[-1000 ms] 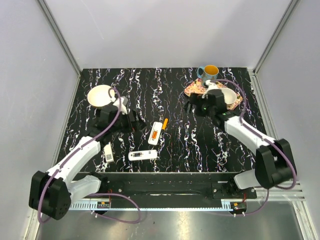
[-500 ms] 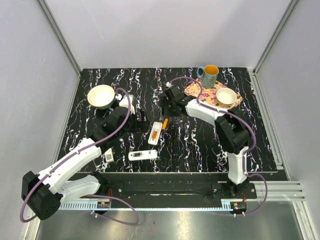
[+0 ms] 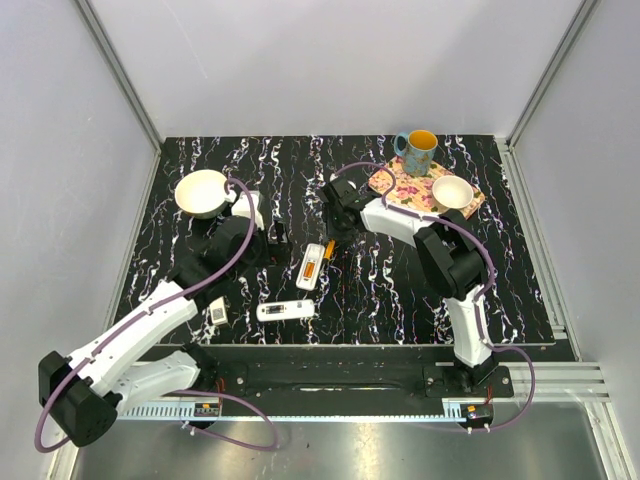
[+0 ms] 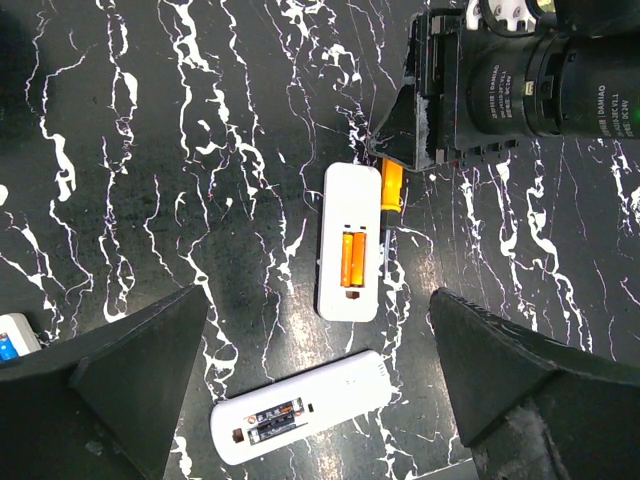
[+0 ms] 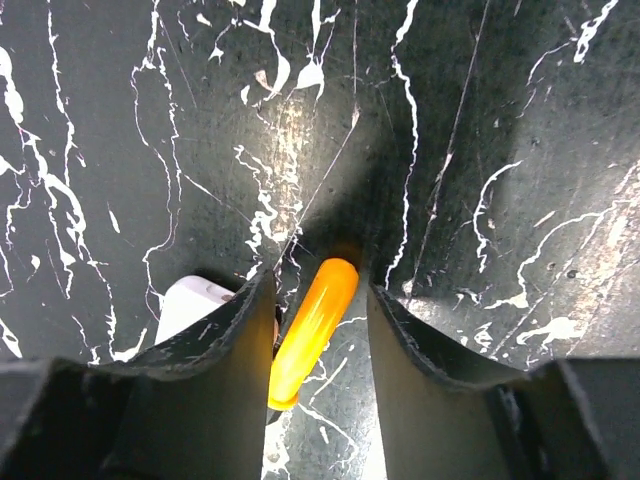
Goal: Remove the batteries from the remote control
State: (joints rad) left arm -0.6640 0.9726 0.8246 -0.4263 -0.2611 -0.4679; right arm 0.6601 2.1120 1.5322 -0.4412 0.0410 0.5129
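A white remote (image 3: 313, 265) lies back-up with its compartment uncovered and two orange batteries (image 4: 351, 260) inside. An orange-handled screwdriver (image 5: 312, 330) lies on the table beside the remote's far end. My right gripper (image 5: 320, 285) stands down over it, one finger on each side. The jaws are narrowed but open, with gaps showing. In the top view that right gripper (image 3: 333, 228) sits just behind the remote. My left gripper (image 4: 318, 295) hovers wide open above the remotes, holding nothing. A second white remote (image 4: 300, 405) lies nearer with two dark batteries in its compartment.
A small white remote (image 3: 217, 312) lies at the left, showing a bit of blue. A cream bowl (image 3: 202, 192) stands at the back left. A floral mat (image 3: 400, 185) at the back right carries a small bowl (image 3: 452, 192), with a blue mug (image 3: 417, 150) behind it.
My right arm has swung from the mat at the back right over to the screwdriver, and its jaws have narrowed round it. The left arm has shifted only slightly.
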